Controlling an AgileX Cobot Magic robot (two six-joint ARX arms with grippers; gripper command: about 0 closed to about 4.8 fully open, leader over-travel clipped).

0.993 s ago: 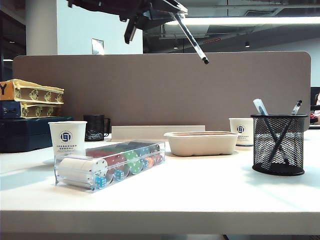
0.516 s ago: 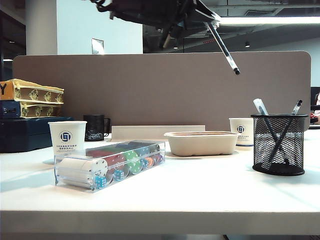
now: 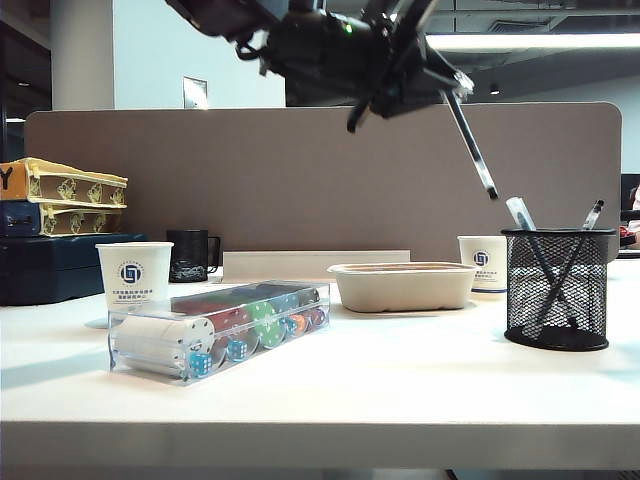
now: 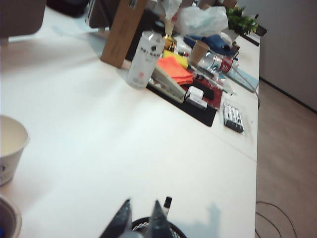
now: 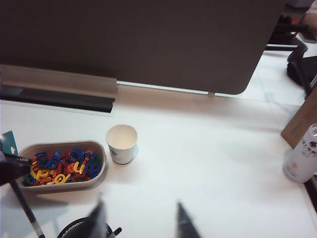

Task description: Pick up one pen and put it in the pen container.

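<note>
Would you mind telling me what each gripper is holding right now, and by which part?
The left gripper grips the pen by its upper end, tip angled down toward the pen container. The right gripper holds nothing.

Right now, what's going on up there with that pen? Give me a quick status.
Left gripper shut on the pen, slanting above the table. Pen tip short of the pen container, not in yet. Right gripper jaws apart, empty. Two pens already inside may crowd entry.
</note>
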